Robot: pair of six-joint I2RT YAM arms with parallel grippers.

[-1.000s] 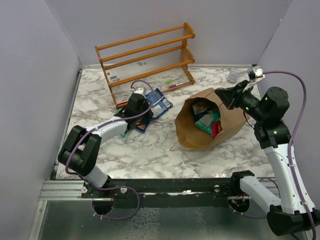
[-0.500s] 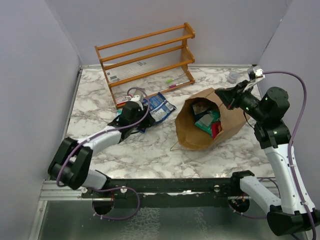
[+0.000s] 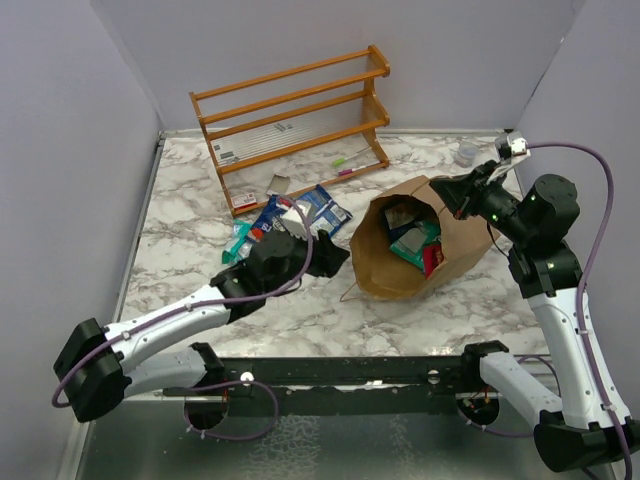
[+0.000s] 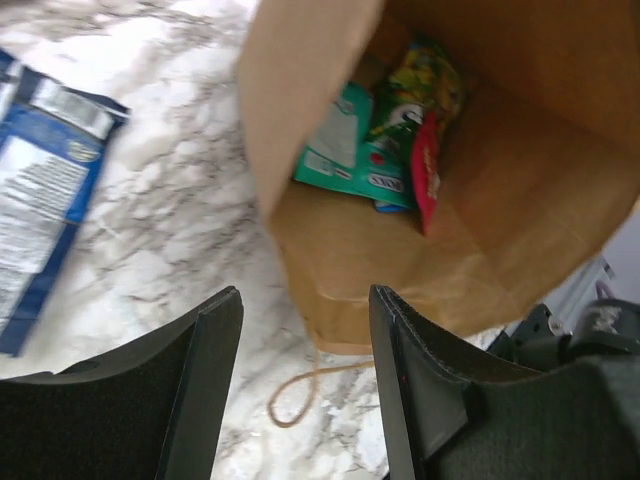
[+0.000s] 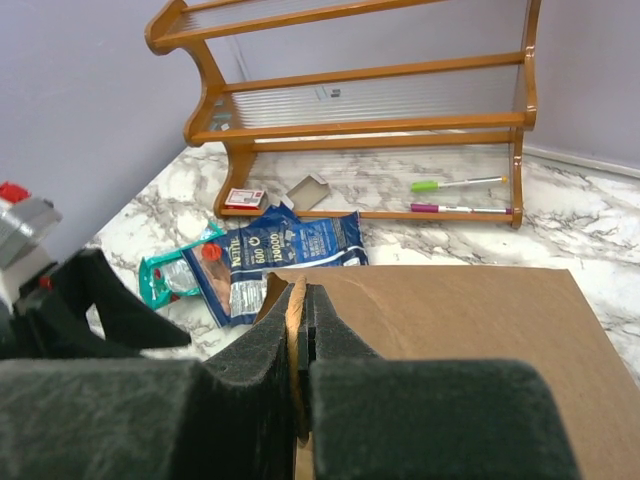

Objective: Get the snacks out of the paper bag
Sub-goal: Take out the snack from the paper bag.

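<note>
Paper bag [image 3: 468, 243] on its side on marble table [image 3: 420, 320], mouth facing the left arm. Right claw [image 5: 300, 370] pinched tight on the bag's upper rim. Left claw [image 4: 305, 400] apart and empty, just before the mouth. Teal, red and yellow-green snacks [image 4: 350, 150] inside the bag. Blue and teal loose packets [image 3: 320, 208] on the table near the wooden rack [image 3: 290, 110].

A robot lab cell: plain walls [image 3: 60, 100] box in a marble table [image 3: 420, 320] and mounting rail [image 3: 350, 370].
</note>
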